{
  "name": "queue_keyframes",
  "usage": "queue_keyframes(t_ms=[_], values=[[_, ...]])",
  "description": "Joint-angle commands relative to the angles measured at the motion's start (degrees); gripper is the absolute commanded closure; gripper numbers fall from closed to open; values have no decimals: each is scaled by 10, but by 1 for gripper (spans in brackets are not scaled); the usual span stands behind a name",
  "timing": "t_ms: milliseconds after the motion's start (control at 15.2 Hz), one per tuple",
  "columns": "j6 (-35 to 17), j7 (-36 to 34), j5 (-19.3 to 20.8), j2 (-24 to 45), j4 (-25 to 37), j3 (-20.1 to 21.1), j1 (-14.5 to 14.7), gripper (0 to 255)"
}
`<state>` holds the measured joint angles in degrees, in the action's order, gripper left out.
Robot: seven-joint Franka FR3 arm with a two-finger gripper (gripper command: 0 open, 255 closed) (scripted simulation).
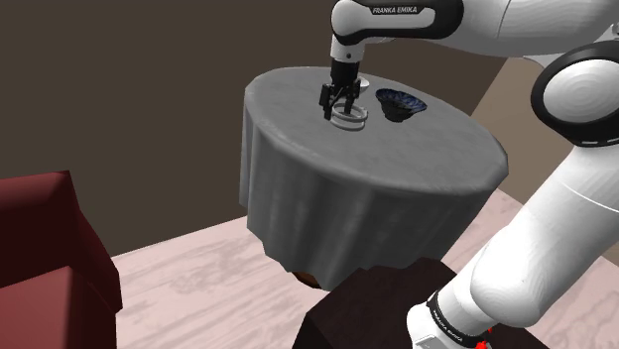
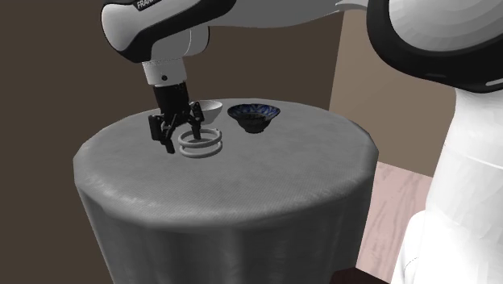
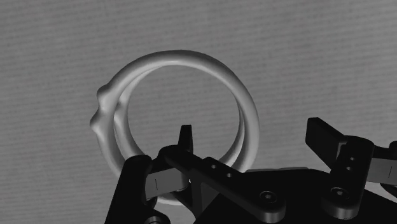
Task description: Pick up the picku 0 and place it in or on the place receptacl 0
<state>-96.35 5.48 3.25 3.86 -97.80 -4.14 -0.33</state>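
Where the claw [image 3: 254,133] hangs over the table [image 2: 242,185], it stands wide: one finger inside the white ring [image 3: 178,57], other outside, rim ungripped.

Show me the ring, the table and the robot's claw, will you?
ring [image 3: 184,58], wrist view, upper rim.
table [image 2: 266,173], second exterior view, bare cloth-covered top.
gripper [image 1: 342,111], shoulder view, midway between fingertips.

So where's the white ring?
The white ring lies on the grey table under the gripper, left of the blue bowl in the second exterior view.
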Motion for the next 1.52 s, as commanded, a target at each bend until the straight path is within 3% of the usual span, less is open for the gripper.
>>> queue_keyframes(t_ms=[0,330,396,990,1452], values=[[-4,0,0,-1,-5,0,0,0],[-4,0,0,-1,-5,0,0,0],[-4,0,0,-1,-5,0,0,255],[-4,0,0,-1,-5,0,0,255],[51,3,0,2,54,0,0,255]])
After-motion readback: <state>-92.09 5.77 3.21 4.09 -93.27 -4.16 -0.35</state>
